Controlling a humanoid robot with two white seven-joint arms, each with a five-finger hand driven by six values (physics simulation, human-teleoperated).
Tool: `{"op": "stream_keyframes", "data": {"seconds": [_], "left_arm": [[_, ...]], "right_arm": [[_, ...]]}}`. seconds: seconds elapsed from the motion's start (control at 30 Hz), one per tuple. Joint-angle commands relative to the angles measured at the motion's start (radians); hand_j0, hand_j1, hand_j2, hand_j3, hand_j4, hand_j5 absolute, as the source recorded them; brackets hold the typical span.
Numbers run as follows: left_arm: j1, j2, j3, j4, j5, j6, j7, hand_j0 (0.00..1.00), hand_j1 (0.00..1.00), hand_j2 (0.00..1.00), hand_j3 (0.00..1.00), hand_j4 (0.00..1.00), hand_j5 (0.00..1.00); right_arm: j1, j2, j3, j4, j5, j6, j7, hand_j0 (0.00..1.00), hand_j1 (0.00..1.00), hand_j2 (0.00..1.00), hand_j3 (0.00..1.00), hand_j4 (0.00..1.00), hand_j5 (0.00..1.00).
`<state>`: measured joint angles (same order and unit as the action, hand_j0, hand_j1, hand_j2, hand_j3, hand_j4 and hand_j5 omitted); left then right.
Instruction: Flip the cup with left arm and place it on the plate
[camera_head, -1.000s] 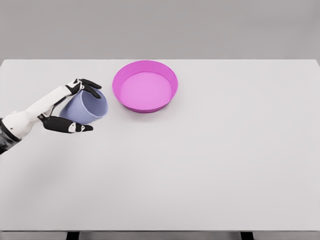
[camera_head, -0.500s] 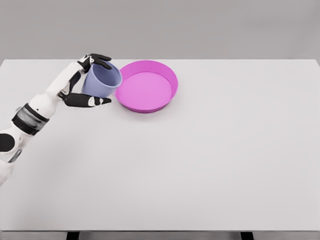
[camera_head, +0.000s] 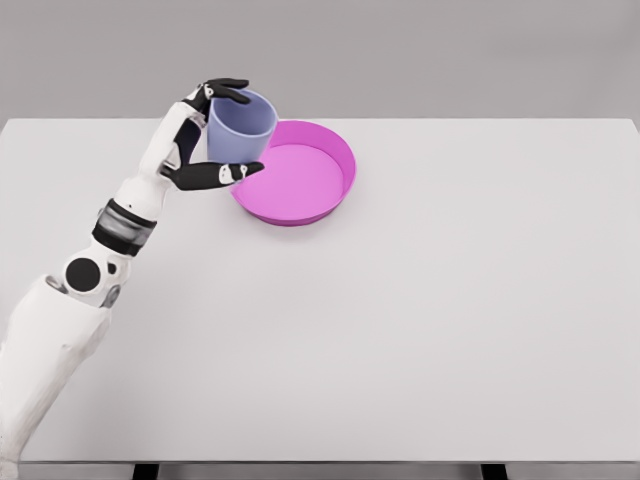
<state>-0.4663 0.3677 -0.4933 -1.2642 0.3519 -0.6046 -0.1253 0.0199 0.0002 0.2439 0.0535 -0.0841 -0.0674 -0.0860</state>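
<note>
Now, cup (camera_head: 240, 128): lavender, mouth up, close to upright with a slight tilt, lifted off the surface, at the plate's left rim edge, overlapping it in view.
Cup state: flip looks done, judging from the open mouth facing up; placing not done.
Left hand (camera_head: 212, 135): wrapped on the cup from its left side, fingers (camera_head: 228, 92) hooked over the far rim, thumb (camera_head: 222, 174) across the lower near side; a side grasp keeps the base free to set down.
Plate (camera_head: 340, 150): pink, shallow, raised wall, nothing in it, just right of the cup.
Why held high: judged, the base must pass over the plate wall before lowering.
Next move needs: short shift right toward plate centre, level the cup, lower, let go.
Risk: base catching the near rim, or cup tipping on release if tilted.
Left arm: enters lower left, reaches up and across.
Right arm: not visible.
Surface (camera_head: 450, 320): white, carries the plate.
</note>
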Motion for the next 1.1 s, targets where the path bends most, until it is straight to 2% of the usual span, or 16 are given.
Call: {"op": "stream_keyframes", "data": {"seconds": [0.0, 0.13, 0.2, 0.37, 0.47, 0.57, 0.77, 0.83, 0.93, 1.0, 1.07], "left_arm": [[-0.003, -0.069, 0.004, 0.088, 0.013, -0.006, 0.001, 0.55, 0.55, 0.55, 0.55, 0.55, 0.55], [-0.034, -0.151, 0.004, 0.186, 0.013, -0.006, -0.001, 0.55, 0.55, 0.55, 0.55, 0.55, 0.55], [-0.044, -0.188, 0.006, 0.21, 0.015, -0.006, 0.001, 0.55, 0.55, 0.55, 0.55, 0.55, 0.55], [-0.078, -0.225, 0.009, 0.273, 0.015, -0.006, 0.003, 0.54, 0.54, 0.54, 0.54, 0.54, 0.54], [-0.08, -0.253, 0.055, 0.287, 0.015, -0.006, 0.003, 0.54, 0.54, 0.54, 0.54, 0.54, 0.54], [-0.098, -0.259, 0.055, 0.318, 0.013, -0.006, -0.001, 0.54, 0.54, 0.54, 0.54, 0.54, 0.54], [-0.11, -0.259, 0.055, 0.325, 0.01, -0.006, 0.006, 0.53, 0.53, 0.53, 0.53, 0.53, 0.53], [-0.11, -0.257, 0.052, 0.316, 0.001, -0.006, 0.047, 0.53, 0.53, 0.53, 0.53, 0.53, 0.53], [-0.137, -0.242, 0.039, 0.307, -0.004, 0.003, 0.049, 0.51, 0.51, 0.51, 0.51, 0.51, 0.51], [-0.155, -0.227, 0.03, 0.302, -0.065, 0.019, 0.05, 0.51, 0.51, 0.51, 0.51, 0.51, 0.51], [-0.153, -0.224, 0.018, 0.295, -0.074, 0.019, 0.053, 0.52, 0.52, 0.52, 0.52, 0.52, 0.52]], "right_arm": [[0.0, 0.0, 0.0, 0.0, 0.0, 0.0, 0.0, 1.0, 1.0, 1.0, 1.0, 1.0, 1.0], [0.0, 0.0, 0.0, 0.0, 0.0, 0.0, 0.0, 1.0, 1.0, 1.0, 1.0, 1.0, 1.0], [0.0, 0.0, 0.0, 0.0, 0.0, 0.0, 0.0, 1.0, 1.0, 1.0, 1.0, 1.0, 1.0], [0.0, 0.0, 0.0, 0.0, 0.0, 0.0, 0.0, 1.0, 1.0, 1.0, 1.0, 1.0, 1.0], [0.0, 0.0, 0.0, 0.0, 0.0, 0.0, 0.0, 1.0, 1.0, 1.0, 1.0, 1.0, 1.0], [0.0, 0.0, 0.0, 0.0, 0.0, 0.0, 0.0, 1.0, 1.0, 1.0, 1.0, 1.0, 1.0], [0.0, 0.0, 0.002, 0.0, 0.0, 0.0, 0.0, 1.0, 1.0, 1.0, 1.0, 1.0, 1.0], [0.0, 0.0, 0.0, 0.0, 0.0, 0.0, 0.0, 1.0, 1.0, 1.0, 1.0, 1.0, 1.0], [0.0, 0.0, 0.0, 0.0, 0.0, 0.0, 0.0, 1.0, 1.0, 1.0, 1.0, 1.0, 1.0], [0.0, 0.0, 0.0, 0.0, 0.0, 0.0, 0.0, 1.0, 1.0, 1.0, 1.0, 1.0, 1.0], [0.0, 0.0, 0.0, 0.0, 0.0, 0.0, 0.0, 1.0, 1.0, 1.0, 1.0, 1.0, 1.0]]}}
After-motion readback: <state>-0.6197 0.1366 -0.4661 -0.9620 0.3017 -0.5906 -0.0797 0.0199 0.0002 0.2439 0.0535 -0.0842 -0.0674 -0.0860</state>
